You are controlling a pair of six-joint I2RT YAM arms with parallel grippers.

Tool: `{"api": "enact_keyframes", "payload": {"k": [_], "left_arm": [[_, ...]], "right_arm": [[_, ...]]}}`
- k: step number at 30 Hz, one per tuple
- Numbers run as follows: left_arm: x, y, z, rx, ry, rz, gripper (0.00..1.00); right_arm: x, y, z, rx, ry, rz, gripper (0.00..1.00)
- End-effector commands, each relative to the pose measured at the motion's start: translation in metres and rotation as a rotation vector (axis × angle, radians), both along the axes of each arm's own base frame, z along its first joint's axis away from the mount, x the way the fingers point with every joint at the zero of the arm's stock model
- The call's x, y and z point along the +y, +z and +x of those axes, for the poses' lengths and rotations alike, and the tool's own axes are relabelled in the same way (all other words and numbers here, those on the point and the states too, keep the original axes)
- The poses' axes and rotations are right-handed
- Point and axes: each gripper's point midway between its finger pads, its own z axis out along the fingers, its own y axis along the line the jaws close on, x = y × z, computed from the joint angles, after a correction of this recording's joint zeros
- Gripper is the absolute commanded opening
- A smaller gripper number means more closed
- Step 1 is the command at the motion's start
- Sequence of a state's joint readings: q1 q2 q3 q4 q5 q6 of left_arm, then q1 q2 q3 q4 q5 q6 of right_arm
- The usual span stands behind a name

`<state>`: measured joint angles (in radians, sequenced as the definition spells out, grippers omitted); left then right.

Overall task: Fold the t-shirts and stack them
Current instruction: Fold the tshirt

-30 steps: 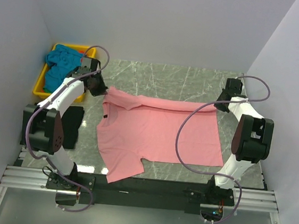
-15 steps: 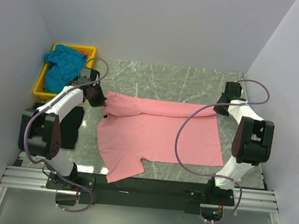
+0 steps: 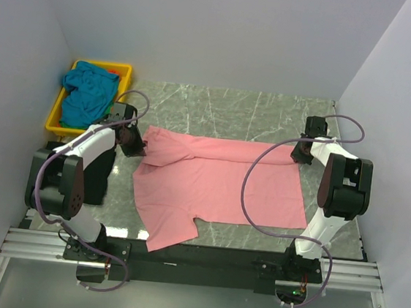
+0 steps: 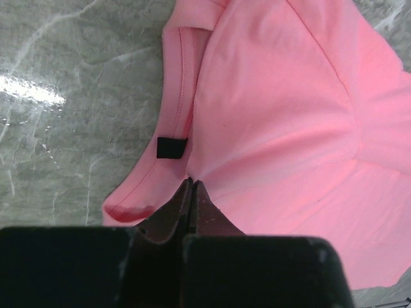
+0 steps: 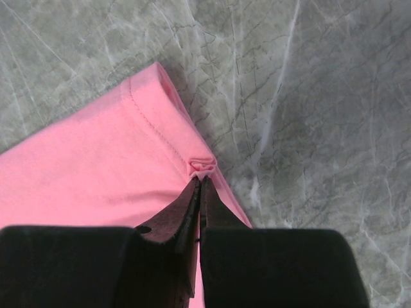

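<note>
Currently salmon pink t-shirt point(image 3: 217, 185) lies on table point(image 3: 232, 105), long axis left-right, collar point(image 4: 183, 83) pointing left. My left claw point(image 4: 191, 186) pinches cloth beside the collar; my right claw point(image 5: 199, 183) pinches its far hem corner point(image 5: 200, 167).

In the left wrist view the pink shirt point(image 4: 282, 109) runs off the top and right edges, and the left hand point(image 4: 191, 185) covers its bottom part. In the right wrist view the shirt is cut off at the left edge and slips behind the right hand point(image 5: 200, 183). From above, the tips of both hands are small but in sight. The teal shirt point(image 3: 85, 91) hides most of the yellow tray point(image 3: 126, 68).
</note>
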<state>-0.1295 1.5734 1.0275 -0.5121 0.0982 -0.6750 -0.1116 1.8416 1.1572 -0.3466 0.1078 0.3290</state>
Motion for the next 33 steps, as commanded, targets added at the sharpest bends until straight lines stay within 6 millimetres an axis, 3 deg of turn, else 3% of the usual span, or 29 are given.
{"api": "enact_keyframes", "payload": {"k": [1, 8, 16, 22, 28, 33], "left_arm": [[-0.004, 0.014, 0.005, -0.054, 0.005, -0.032, 0.01], [-0.003, 0.028, 0.008, -0.08, 0.001, -0.026, 0.01], [-0.006, 0.04, 0.004, -0.097, 0.001, -0.054, 0.01], [-0.009, 0.043, 0.004, -0.099, -0.007, -0.064, 0.01], [-0.012, 0.053, 0.006, -0.113, -0.011, -0.081, 0.01], [-0.017, 0.059, 0.003, -0.113, -0.019, -0.103, 0.02]], "right_arm": [[-0.009, 0.006, 0.0, 0.004, -0.036, -0.022, 0.04], [-0.012, 0.024, 0.0, -0.024, -0.071, -0.035, 0.04], [-0.014, 0.024, -0.005, -0.013, -0.095, -0.042, 0.06], [-0.009, 0.018, -0.008, 0.014, -0.092, -0.017, 0.21], [-0.004, 0.036, -0.001, -0.038, -0.091, 0.007, 0.48], [0.003, 0.049, 0.002, -0.067, -0.081, 0.007, 0.63]]}}
